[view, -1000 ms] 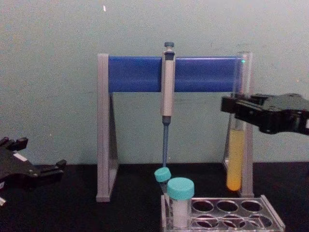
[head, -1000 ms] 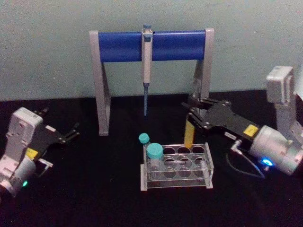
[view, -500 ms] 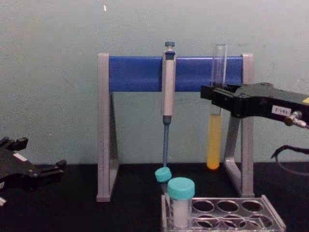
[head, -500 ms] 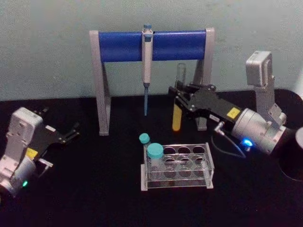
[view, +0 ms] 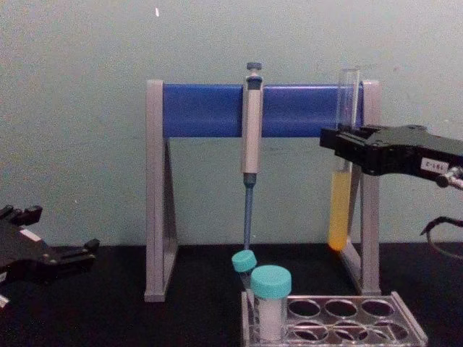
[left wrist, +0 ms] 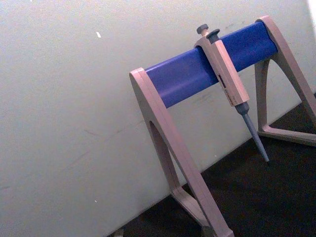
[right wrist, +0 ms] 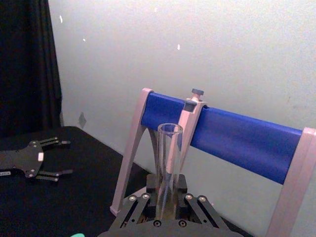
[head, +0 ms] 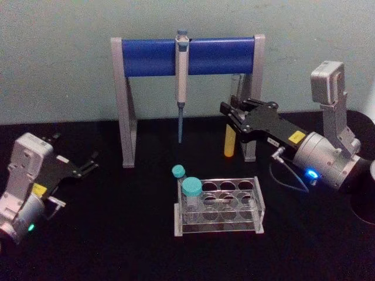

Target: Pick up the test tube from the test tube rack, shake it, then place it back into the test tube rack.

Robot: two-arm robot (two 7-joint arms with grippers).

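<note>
Right gripper [head: 231, 117] clamped on tube [head: 229, 144], upright in the air behind rack [head: 258, 205], towards worktop [head: 117, 246] back edge. Left gripper [head: 88, 164] parked at left edge, fingers apart.

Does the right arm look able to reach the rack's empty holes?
Probably yes: the right gripper holds the test tube upright behind the test tube rack, whose right-hand holes are empty; the capped vials sit at its left end, the left gripper parked aside.

Black table [head: 105, 249]: rack [head: 251, 206], pipette stand [head: 125, 111].
</note>
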